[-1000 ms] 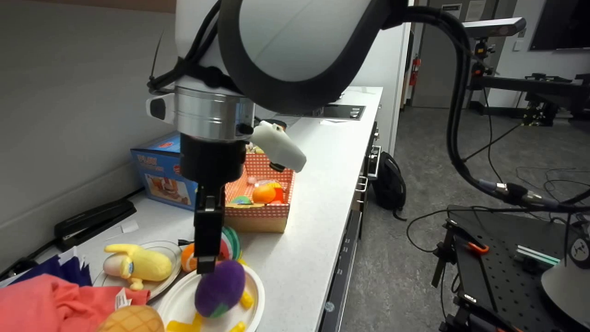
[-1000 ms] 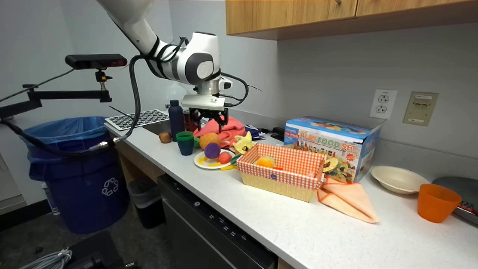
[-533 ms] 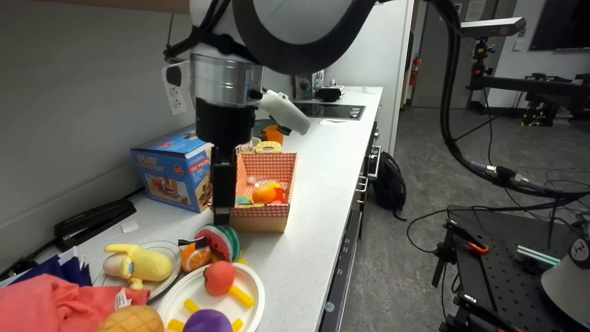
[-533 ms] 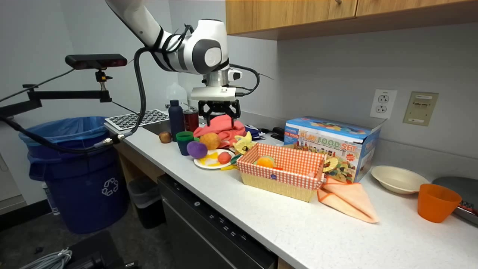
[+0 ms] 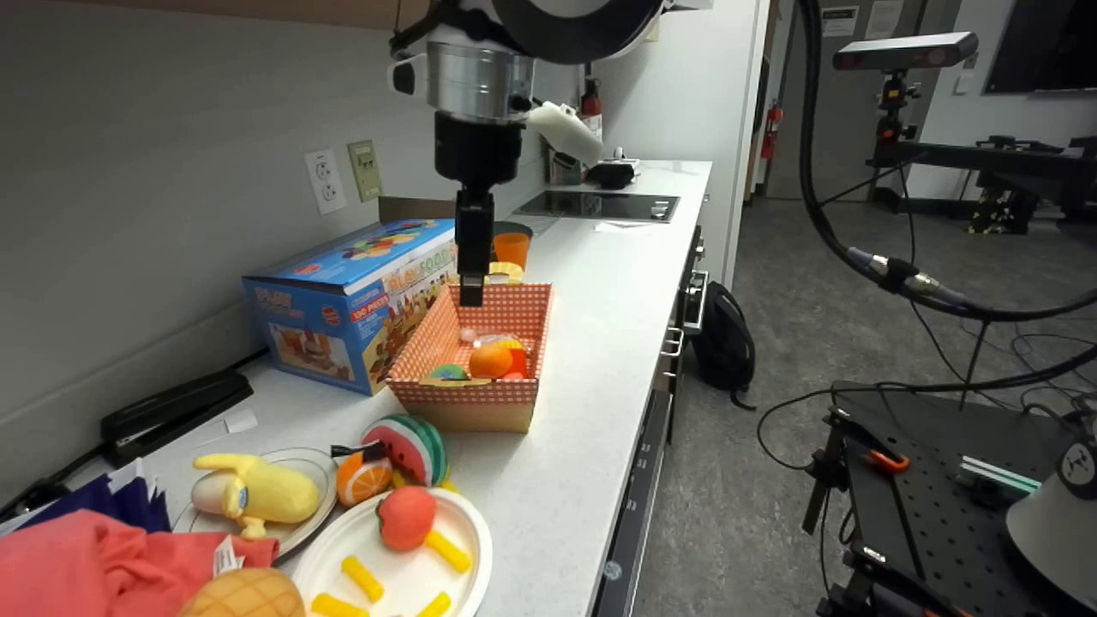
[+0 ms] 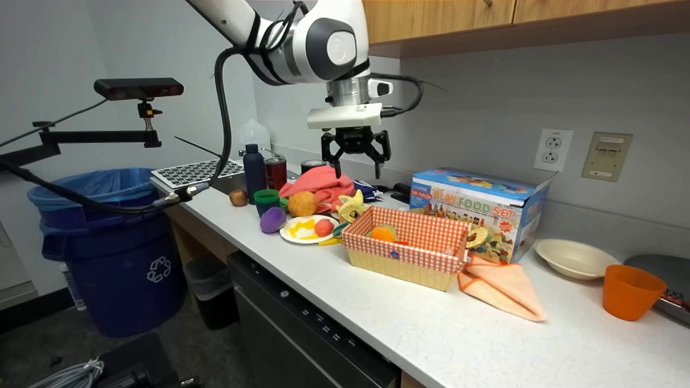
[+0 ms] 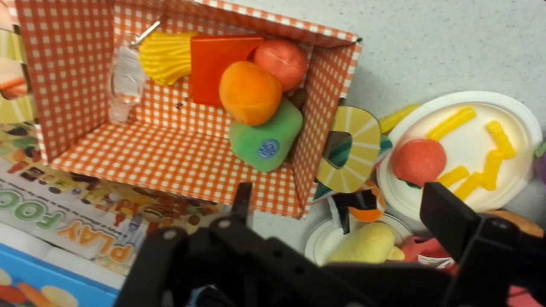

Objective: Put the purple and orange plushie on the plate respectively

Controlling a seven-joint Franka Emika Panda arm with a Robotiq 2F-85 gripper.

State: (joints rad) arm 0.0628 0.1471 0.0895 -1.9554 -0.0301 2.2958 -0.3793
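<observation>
See the gripper high above the counter, with fingers spread well apart and pointing down. In the wrist view, look down on a checked basket at left and a white plate at right. Find the orange plushie inside the basket, round in outline, long axis hard to tell, overlapping a green plushie with a round blue label too small to read. Spot the purple plushie on the counter just beside the white plate; cannot tell touching from apart. Slants along its long axis from lower left to upper right in an exterior view; cannot tell stem end from tip. Farther out, can read "PLAY FOOD SET" on the blue box and see a recycling symbol on a dark blue bin.
</observation>
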